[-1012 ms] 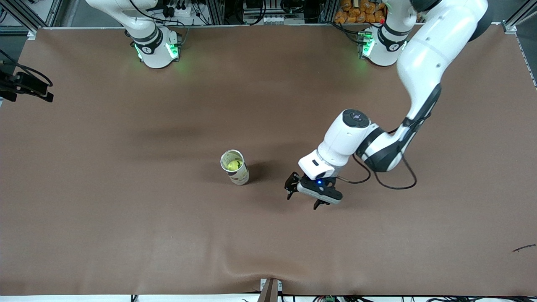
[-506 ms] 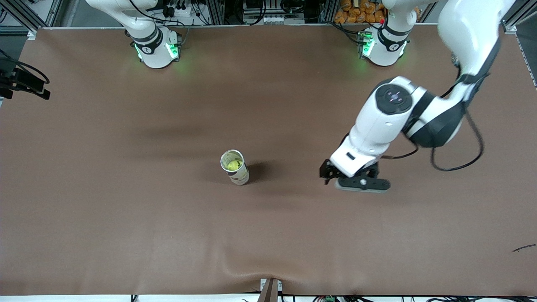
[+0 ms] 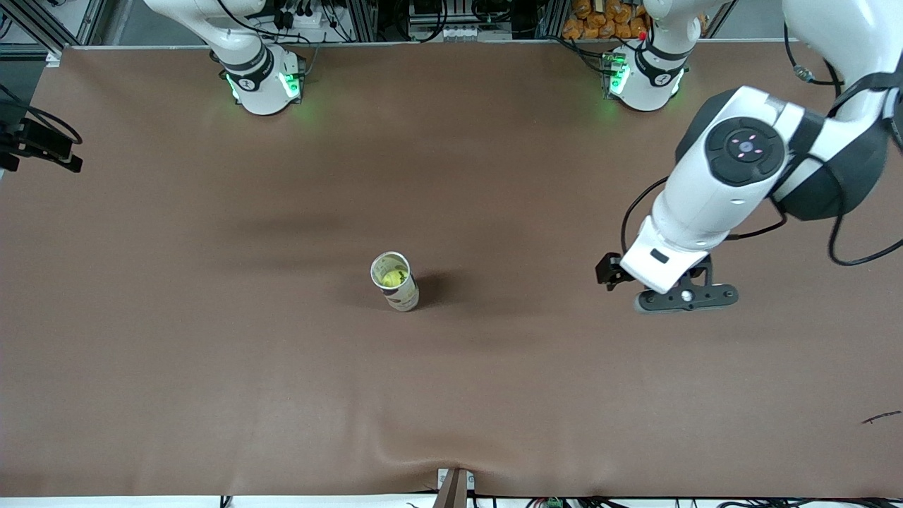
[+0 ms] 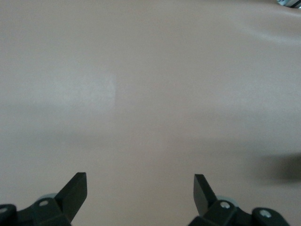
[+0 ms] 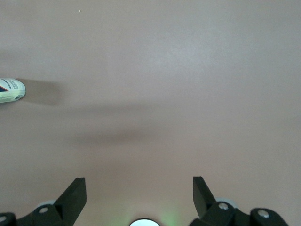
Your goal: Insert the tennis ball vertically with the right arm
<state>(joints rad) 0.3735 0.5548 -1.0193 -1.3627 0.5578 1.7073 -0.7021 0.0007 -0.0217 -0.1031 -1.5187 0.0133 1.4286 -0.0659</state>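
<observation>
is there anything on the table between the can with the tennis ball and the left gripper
No. In the front view, only bare brown table lies between the can, with the tennis ball inside, and the open left gripper.

I work in a robotics lab, not a home or a shop. My two arm bases (image 3: 262, 83) (image 3: 643, 79) are bolted along one edge of a wide table (image 3: 211, 353) covered in a plain brown mat, each base glowing with green status lights. Past that edge stand aluminium frame rails (image 3: 367, 17) hung with cables and power strips (image 3: 303, 17). My black right gripper hangs over the right arm's end of the table, and more wiring and a bracket (image 3: 455, 487) show at the edge nearest the front camera. My white left arm (image 3: 734, 176) trails a loose black cable (image 3: 846, 247).
</observation>
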